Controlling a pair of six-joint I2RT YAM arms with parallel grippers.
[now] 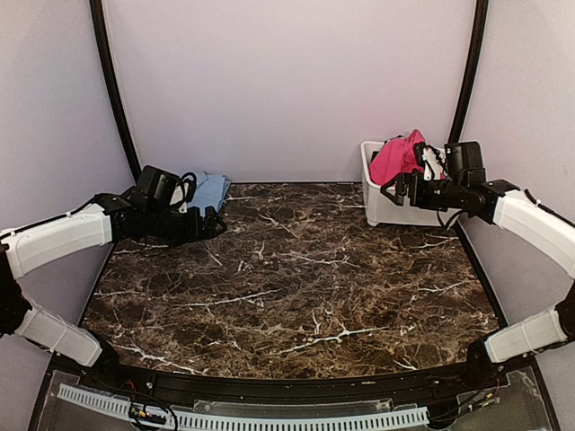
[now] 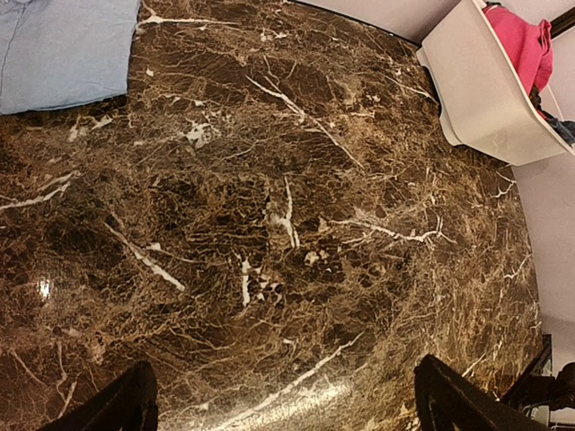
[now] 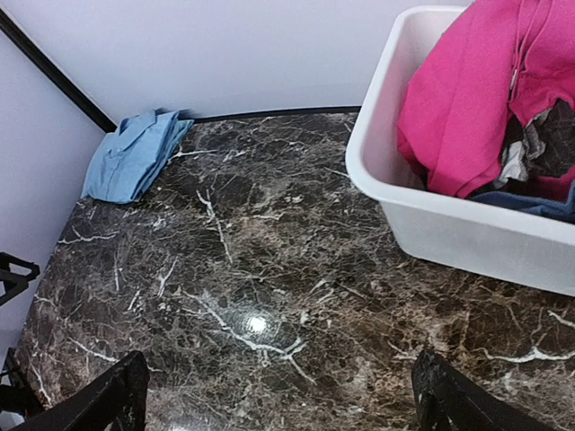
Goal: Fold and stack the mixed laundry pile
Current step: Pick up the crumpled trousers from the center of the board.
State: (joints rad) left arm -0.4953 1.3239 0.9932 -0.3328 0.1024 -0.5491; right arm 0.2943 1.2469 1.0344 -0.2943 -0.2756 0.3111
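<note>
Left gripper (image 1: 216, 224), jaws apart and empty, hovered beside the folded light-blue piece (image 1: 211, 190) far left; right gripper (image 1: 391, 191), also apart, faced the white tub (image 1: 386, 214) holding the magenta-pink cloth (image 1: 395, 157). Snagging tangled garments (image 3: 532, 154) could tip the tub.

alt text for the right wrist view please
A white tub at right brims with laundry, a magenta-pink cloth on top over darker pieces. A folded light-blue piece lies at the far left corner of the dark marble table, and the right pincer hangs open above bare marble.
</note>
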